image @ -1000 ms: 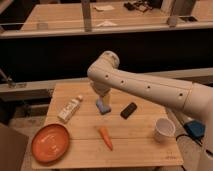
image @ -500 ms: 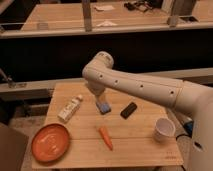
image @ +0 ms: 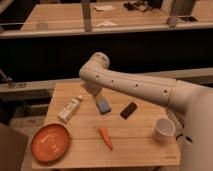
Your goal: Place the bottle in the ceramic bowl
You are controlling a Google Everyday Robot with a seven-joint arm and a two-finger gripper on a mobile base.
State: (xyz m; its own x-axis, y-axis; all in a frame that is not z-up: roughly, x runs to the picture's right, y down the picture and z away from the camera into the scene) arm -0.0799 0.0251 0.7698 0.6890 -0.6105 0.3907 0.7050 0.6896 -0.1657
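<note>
The bottle, slim and white with a pale label, lies on its side on the left part of the wooden table. The ceramic bowl, a wide shallow orange dish, sits at the table's front left corner, below the bottle. My white arm reaches in from the right and bends down over the table's back middle. My gripper hangs at its end, mostly hidden by the arm, just right of the bottle's cap and above a blue object. It is open and holds nothing.
A blue object lies under the gripper. A black block sits to its right, an orange carrot at the front middle, and a white cup at the right. A black panel and a light wooden desk stand behind the table.
The arm's bend has swung left and a little lower, carrying the gripper closer to the bottle. The objects on the table have not moved.
</note>
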